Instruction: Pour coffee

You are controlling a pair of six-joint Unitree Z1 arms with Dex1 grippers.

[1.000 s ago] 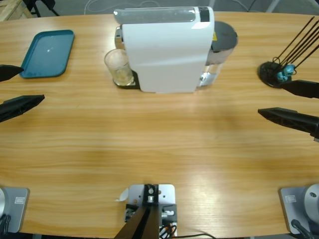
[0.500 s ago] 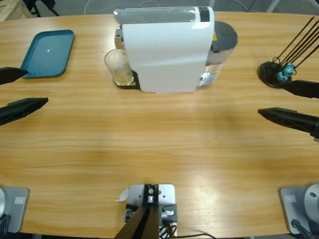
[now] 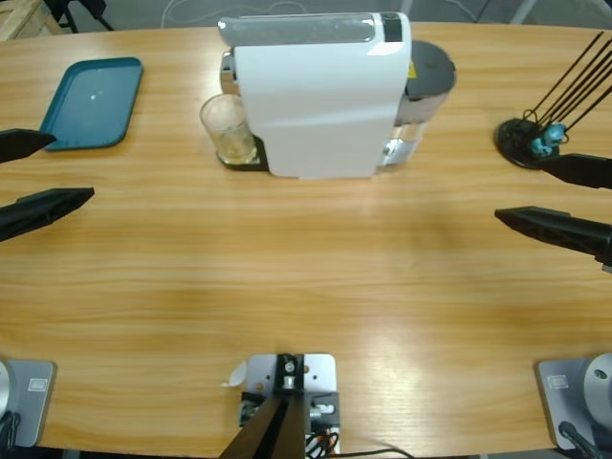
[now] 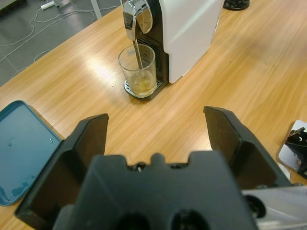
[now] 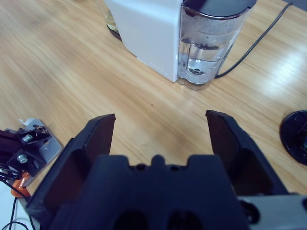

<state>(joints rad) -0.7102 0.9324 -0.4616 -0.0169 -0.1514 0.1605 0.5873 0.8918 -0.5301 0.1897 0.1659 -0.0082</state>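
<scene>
A white coffee machine (image 3: 320,96) stands at the back middle of the table. Under its spout (image 4: 136,14) a clear glass (image 3: 228,128) sits on the drip tray, with a shallow layer of pale amber coffee (image 4: 141,85) at its bottom and a thin stream running into it. My left gripper (image 3: 24,175) hangs open at the left edge, well short of the glass (image 4: 138,69). My right gripper (image 3: 550,196) is open at the right edge, facing the machine's water tank (image 5: 211,45). Neither holds anything.
A teal tray (image 3: 92,103) lies at the back left, also in the left wrist view as the teal tray (image 4: 21,143). A black stand (image 3: 524,142) with thin rods and a small teal capsule sits at the back right. A cable (image 5: 254,38) runs behind the tank.
The left gripper has edged slightly toward the table's middle. The right gripper, glass and machine have not moved.
</scene>
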